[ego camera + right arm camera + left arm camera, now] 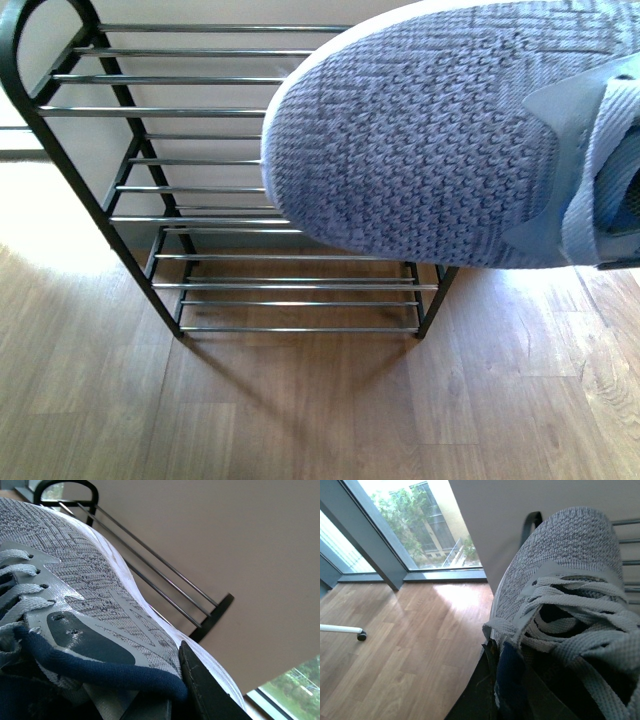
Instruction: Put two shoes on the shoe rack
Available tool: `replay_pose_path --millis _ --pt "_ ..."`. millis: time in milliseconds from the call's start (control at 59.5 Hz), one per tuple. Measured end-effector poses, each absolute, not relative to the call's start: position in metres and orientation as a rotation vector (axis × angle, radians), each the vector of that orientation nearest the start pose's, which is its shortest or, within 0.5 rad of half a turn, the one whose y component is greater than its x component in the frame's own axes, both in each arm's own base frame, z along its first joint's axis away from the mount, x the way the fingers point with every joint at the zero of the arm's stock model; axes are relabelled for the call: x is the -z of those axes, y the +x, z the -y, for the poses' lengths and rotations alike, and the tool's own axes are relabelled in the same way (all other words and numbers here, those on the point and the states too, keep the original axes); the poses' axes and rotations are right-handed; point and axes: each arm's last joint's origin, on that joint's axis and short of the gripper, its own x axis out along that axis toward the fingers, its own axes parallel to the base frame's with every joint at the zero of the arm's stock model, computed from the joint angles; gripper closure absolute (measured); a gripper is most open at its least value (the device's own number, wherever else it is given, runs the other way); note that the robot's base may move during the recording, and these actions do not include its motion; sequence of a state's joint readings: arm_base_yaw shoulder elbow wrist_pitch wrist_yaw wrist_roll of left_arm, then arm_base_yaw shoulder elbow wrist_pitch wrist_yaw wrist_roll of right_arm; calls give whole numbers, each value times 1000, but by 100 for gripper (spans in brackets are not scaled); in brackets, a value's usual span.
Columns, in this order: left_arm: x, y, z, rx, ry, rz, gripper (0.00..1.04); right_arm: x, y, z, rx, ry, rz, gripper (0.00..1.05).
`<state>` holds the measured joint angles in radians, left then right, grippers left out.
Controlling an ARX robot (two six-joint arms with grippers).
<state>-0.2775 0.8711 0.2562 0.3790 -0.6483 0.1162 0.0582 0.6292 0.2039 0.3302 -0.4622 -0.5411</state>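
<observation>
A grey knit sneaker (430, 140) hangs close to the front camera at the upper right, covering the right part of the shoe rack (200, 190). The rack has a black frame and chrome bars; no shoe shows on the bars I can see. In the left wrist view my left gripper (500, 680) is shut on the navy-lined collar of a grey sneaker (560, 555), whose toe points at the rack (532, 522). My right gripper (175, 690) is shut on the navy collar of a grey sneaker (90, 580), with the rack's bars (150, 562) beyond it. Neither arm shows in the front view.
Wooden floor (300, 410) spreads in front of the rack. A pale wall (225, 530) stands behind it. Left of the rack is a floor-level window (410, 525), and a white leg with a black caster (361, 636) rests on the floor.
</observation>
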Motion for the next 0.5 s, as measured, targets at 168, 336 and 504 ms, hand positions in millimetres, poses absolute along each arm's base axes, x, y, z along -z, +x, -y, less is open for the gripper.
replay_pose_path --millis 168,336,504 --pt "-192 171 30 -364 220 -233 103 -214 162 -38 -524 -249 -9 103" --pt "-192 171 30 -356 219 -233 103 -242 205 -69 -479 -72 -146 103" --pt "-192 171 32 -335 218 -232 103 -257 262 -99 -386 75 -343 103"
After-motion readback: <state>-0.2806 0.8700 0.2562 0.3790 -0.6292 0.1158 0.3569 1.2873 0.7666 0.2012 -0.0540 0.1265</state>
